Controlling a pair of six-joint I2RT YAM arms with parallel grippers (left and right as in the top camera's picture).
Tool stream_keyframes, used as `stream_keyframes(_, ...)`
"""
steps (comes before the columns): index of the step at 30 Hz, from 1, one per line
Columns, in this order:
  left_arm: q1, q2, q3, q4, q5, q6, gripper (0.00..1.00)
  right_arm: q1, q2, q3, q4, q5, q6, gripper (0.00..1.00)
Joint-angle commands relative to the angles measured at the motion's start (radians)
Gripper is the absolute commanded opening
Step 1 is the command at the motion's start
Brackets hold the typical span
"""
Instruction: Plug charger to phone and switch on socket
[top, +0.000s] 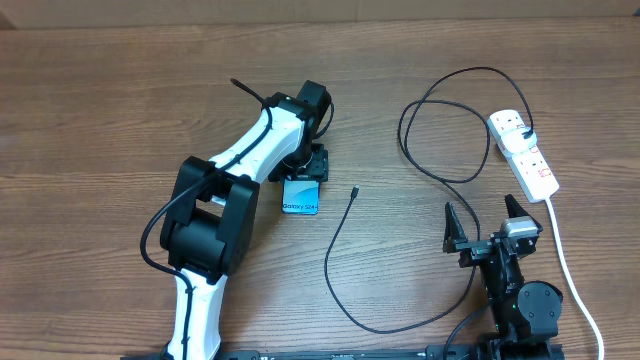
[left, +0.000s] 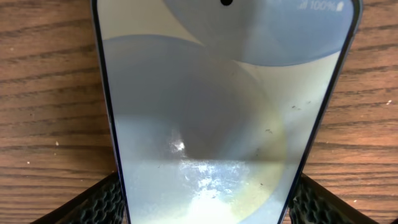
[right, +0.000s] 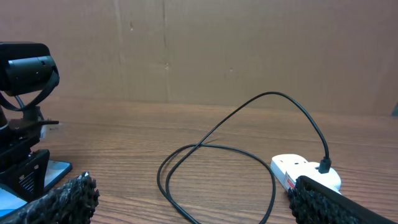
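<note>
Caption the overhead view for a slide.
Overhead: left hand closing on the phone; the charger, plugged into the socket, lies with its tip free beside the phone; right hand open and empty.

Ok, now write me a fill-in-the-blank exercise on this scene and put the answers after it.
1. The charger has its plug in the socket, whose body is ____ in colour.
2. The phone sits between the fingers of the left gripper with its screen facing ____.
3. The right gripper stands ____ and holds nothing.
4. The charger's connector tip lies on the table, not in the ____.
Missing words: white; up; open; phone.
</note>
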Motion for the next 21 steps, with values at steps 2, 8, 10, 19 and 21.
stream_keyframes(2, 0.000, 0.075, -0.009, -0.035, -0.018, -0.003, 0.72, 0.002, -0.008, -0.010, 0.003, 0.009, 0.003, 1.00)
stream_keyframes(8, 0.000, 0.075, 0.063, -0.093, -0.018, -0.004, 0.70, 0.002, -0.008, -0.010, 0.003, 0.009, 0.003, 1.00)
stream_keyframes(10, 0.000, 0.074, 0.092, -0.110, -0.018, -0.003, 0.69, 0.002, -0.008, -0.010, 0.003, 0.009, 0.003, 1.00)
stream_keyframes(19, 0.000, 0.074, 0.159, -0.147, -0.016, -0.004, 0.68, 0.002, -0.008, -0.010, 0.003, 0.009, 0.003, 1.00)
stream_keyframes(21, 0.000, 0.074, 0.162, -0.152, -0.009, -0.004, 0.68, 0.002, -0.008, -0.010, 0.003, 0.009, 0.003, 1.00)
